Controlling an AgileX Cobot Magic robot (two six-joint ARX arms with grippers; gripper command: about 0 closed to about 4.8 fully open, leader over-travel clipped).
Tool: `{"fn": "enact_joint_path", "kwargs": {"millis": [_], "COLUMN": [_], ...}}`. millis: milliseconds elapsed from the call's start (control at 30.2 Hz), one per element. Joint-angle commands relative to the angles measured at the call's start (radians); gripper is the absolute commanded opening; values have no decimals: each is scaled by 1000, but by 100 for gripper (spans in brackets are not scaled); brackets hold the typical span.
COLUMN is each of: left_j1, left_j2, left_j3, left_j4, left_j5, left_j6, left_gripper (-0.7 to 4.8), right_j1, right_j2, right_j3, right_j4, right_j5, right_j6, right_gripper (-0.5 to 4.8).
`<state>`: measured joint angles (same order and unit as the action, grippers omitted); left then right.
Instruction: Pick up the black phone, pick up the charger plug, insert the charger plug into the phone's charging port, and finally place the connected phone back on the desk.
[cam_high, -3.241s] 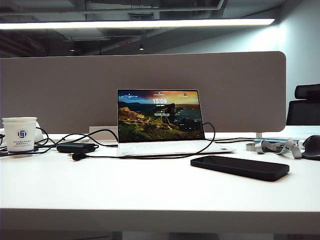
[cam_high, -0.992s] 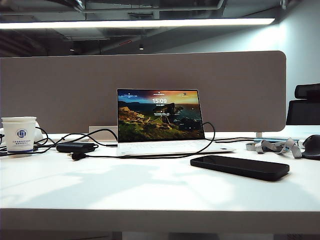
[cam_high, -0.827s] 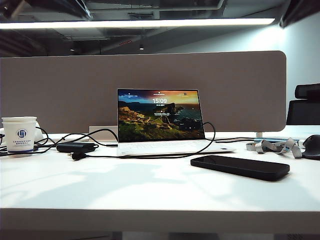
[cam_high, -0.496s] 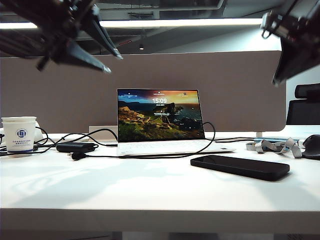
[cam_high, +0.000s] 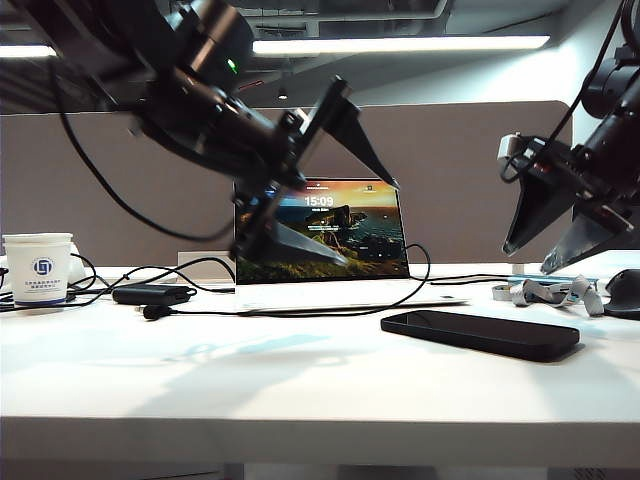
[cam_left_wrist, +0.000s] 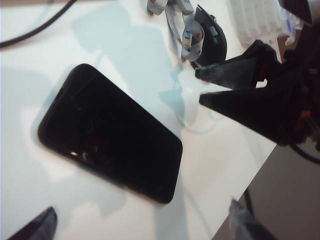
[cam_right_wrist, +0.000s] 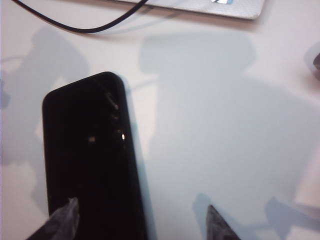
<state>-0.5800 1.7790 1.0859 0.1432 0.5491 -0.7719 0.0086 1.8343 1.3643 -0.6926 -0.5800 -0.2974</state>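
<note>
Laptop (cam_high: 320, 240) behind left gripper (cam_high: 345, 205), right gripper (cam_high: 550, 245) above black phone (cam_high: 480, 334), both spread

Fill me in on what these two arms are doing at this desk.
Neither arm is holding anything. The left end effector hangs open in front of the laptop, and the right end effector hangs open above the right end of the desk. The phone lies flat between them, untouched. The charger plug lies far left, near the cup.
</note>
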Motion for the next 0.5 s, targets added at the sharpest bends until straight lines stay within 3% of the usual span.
{"fn": "enact_joint_path", "kwargs": {"millis": [33, 99, 232, 364, 496], "left_j1": [-30, -48, -79, -96, -96], "left_j2": [64, 94, 138, 174, 200], "left_j3": [3, 3, 3, 3, 3], "left_j4": [87, 92, 109, 174, 196], "left_j5": [-18, -37, -94, -121, -164], "left_j6": [-71, -82, -87, -142, -192], "left_gripper": [475, 475, 477, 477, 477], "right_j1": [0, 2, 16, 54, 72], "right_j2": [16, 24, 25, 25, 26], "right_j3": [3, 3, 3, 2, -3], "right_j4": [32, 48, 83, 103, 129], "right_j5": [-21, -21, 35, 129, 193], "right_j6": [-3, -3, -2, -3, -2], "right_gripper": [295, 245, 232, 55, 26]}}
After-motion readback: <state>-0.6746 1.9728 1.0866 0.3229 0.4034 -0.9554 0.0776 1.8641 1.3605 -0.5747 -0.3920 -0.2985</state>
